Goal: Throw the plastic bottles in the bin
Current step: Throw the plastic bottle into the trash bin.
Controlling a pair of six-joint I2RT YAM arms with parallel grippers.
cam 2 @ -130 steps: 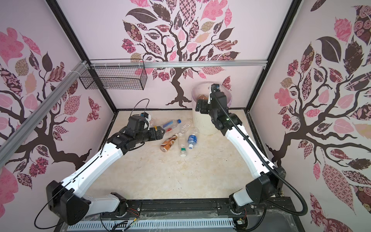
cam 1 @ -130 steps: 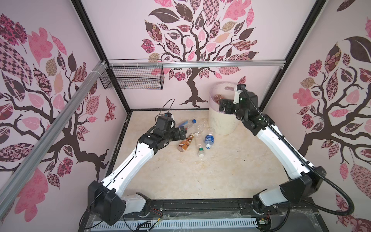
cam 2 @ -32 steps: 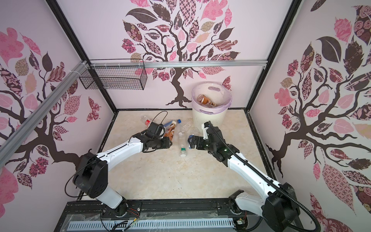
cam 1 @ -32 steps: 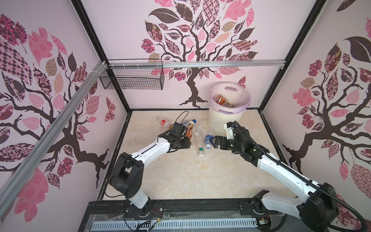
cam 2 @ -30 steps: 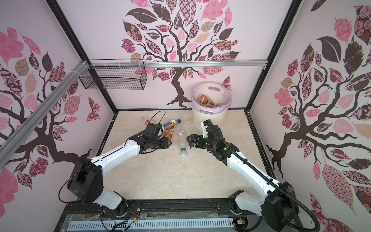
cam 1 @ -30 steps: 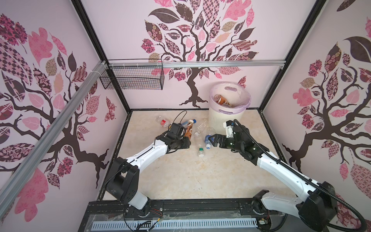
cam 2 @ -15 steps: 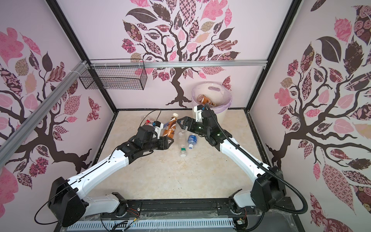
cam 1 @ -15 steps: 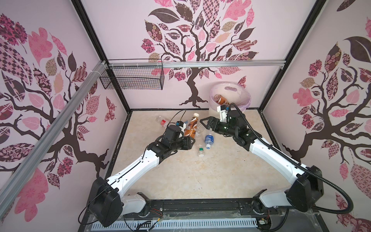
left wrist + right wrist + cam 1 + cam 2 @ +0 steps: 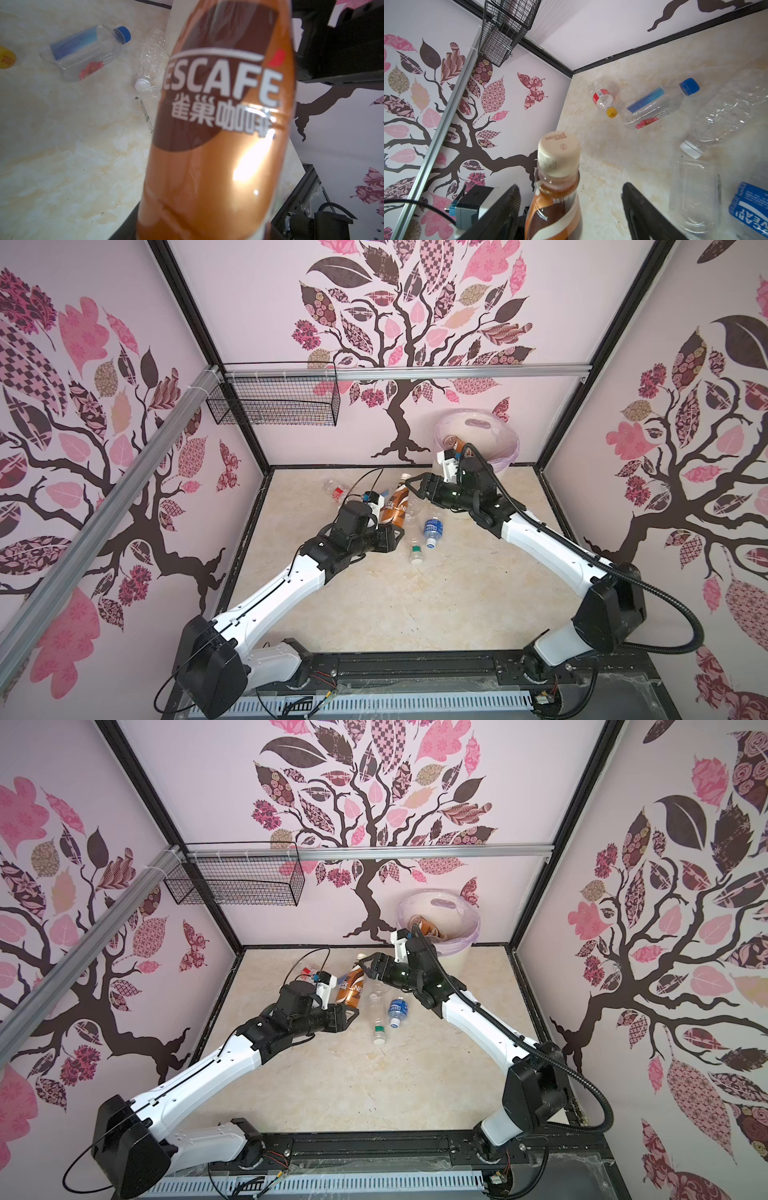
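you can read "escafé" above 雀巢咖啡 on the brown bottle point(image 9: 218, 145). its cap point(image 9: 559, 151) says "nescafé". the blue-labelled bottle point(image 9: 748, 207) shows "cari" and "weat".

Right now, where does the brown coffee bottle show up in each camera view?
Both top views: brown coffee bottle near picture centre, tilted.
Left wrist: bottle fills the centre, label facing.
Right wrist: bottle at bottom centre, cap uppermost.
Shared landmark: crumpled clear bottle lying beside it.

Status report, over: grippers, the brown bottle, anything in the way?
Left gripper shut on brown bottle, held aloft. Right gripper open, jaws either side of its neck. Right arm between bottle and bin.
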